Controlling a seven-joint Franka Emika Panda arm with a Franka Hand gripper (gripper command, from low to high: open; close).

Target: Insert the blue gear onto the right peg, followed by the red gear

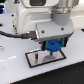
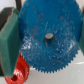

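The gripper (image 1: 53,46) clamps the blue gear (image 2: 48,36) flat just above the plate (image 1: 33,58), red gear (image 2: 17,71) off to one side.

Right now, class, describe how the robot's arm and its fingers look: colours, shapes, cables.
The arm is bulky, with rounded white housings and a grey section near the wrist. A black cable runs along it from the exterior view's left. The gripper body is light grey. In the wrist view, one of the fingers carries a flat green pad with a dark backing.
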